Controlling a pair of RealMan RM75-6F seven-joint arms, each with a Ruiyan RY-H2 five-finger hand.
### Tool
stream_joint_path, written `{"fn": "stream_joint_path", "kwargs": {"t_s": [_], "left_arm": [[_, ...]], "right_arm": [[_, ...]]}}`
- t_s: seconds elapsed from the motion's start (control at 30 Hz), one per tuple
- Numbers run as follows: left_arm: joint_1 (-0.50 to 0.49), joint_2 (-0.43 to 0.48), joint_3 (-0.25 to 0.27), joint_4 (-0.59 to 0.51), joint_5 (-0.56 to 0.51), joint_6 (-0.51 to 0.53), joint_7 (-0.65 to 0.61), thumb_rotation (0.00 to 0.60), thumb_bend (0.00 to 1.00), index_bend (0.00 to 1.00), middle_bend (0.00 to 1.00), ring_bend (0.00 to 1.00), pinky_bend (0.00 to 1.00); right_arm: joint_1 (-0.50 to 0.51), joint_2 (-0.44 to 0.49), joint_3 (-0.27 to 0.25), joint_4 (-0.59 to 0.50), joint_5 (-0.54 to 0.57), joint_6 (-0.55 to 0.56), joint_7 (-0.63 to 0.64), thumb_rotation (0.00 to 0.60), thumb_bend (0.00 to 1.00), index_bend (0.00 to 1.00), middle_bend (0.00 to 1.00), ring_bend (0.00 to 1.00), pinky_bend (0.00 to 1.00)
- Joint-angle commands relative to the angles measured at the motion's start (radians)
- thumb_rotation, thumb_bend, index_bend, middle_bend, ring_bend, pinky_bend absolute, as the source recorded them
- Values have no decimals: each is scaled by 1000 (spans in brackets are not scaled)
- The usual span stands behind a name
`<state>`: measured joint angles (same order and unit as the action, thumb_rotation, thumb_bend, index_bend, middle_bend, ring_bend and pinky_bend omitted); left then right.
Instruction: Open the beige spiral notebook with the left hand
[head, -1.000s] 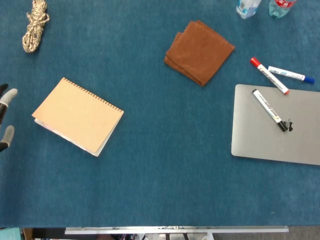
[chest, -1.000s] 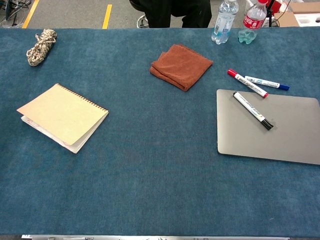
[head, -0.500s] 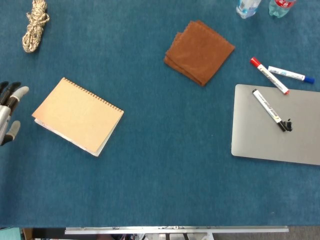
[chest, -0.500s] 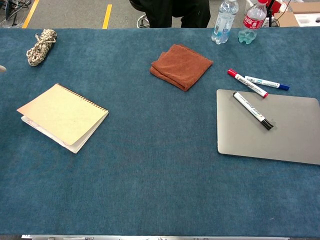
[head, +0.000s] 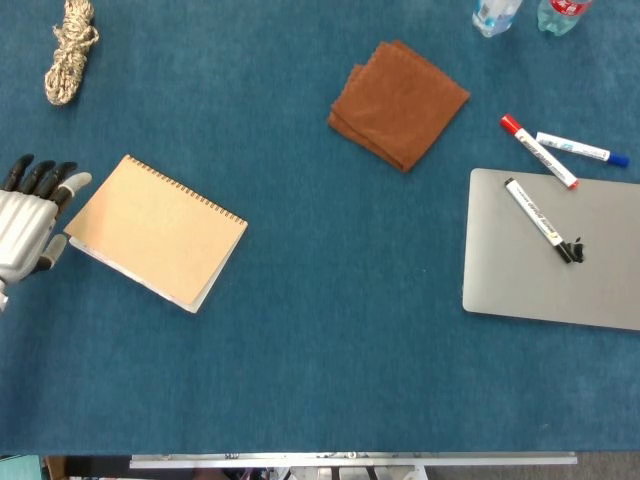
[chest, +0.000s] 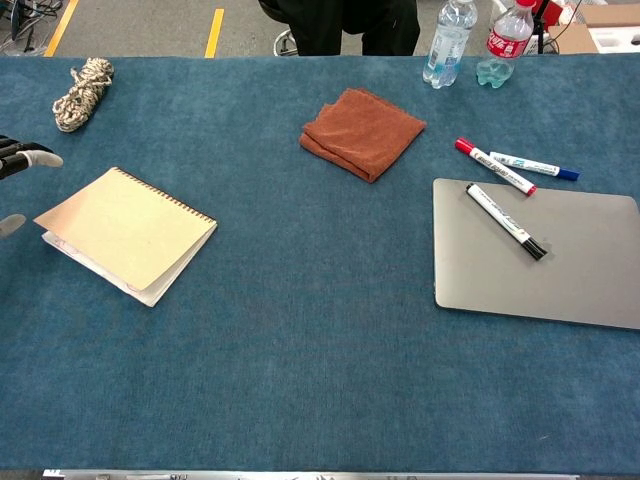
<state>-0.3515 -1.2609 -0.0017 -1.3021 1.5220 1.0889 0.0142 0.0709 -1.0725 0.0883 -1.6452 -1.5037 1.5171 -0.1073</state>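
The beige spiral notebook (head: 157, 230) lies closed and turned at an angle on the blue table, its spiral along the upper right edge; the chest view shows the notebook (chest: 128, 231) too. My left hand (head: 28, 228) is at the left edge of the head view, just left of the notebook's left corner, fingers apart and holding nothing. Only its fingertips (chest: 30, 157) show at the left edge of the chest view. It does not touch the cover. My right hand is in neither view.
A coiled rope (head: 68, 50) lies at the back left. A folded brown cloth (head: 398, 102) sits at the back middle. At the right a grey laptop (head: 560, 270) carries a black marker (head: 541, 221); red (head: 538, 151) and blue markers (head: 582, 149) lie behind it. Two bottles (chest: 447, 42) stand at the far edge.
My left hand has moved in from the left edge toward the notebook's left corner. The notebook and everything else have stayed put.
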Motion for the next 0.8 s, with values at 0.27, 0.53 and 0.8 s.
{"fn": "stream_joint_path", "kwargs": {"t_s": [0.27, 0.53, 0.8], "left_arm": [[-53, -65, -12, 42, -1, -30, -7, 600, 352, 144, 122, 99, 31], [-90, -126, -16, 79, -4, -54, -1, 600, 352, 123, 99, 99, 31], [-147, -166, -9, 91, 33, -81, -41, 600, 352, 180, 75, 65, 31]], "right_arm": [[-12, -1, -4, 12, 5, 10, 13, 600, 153, 138, 202, 99, 175], [-22, 0, -6, 22, 10, 20, 24, 600, 153, 138, 202, 99, 175], [-21, -5, -5, 28, 11, 17, 31, 600, 153, 138, 202, 99, 175]]}}
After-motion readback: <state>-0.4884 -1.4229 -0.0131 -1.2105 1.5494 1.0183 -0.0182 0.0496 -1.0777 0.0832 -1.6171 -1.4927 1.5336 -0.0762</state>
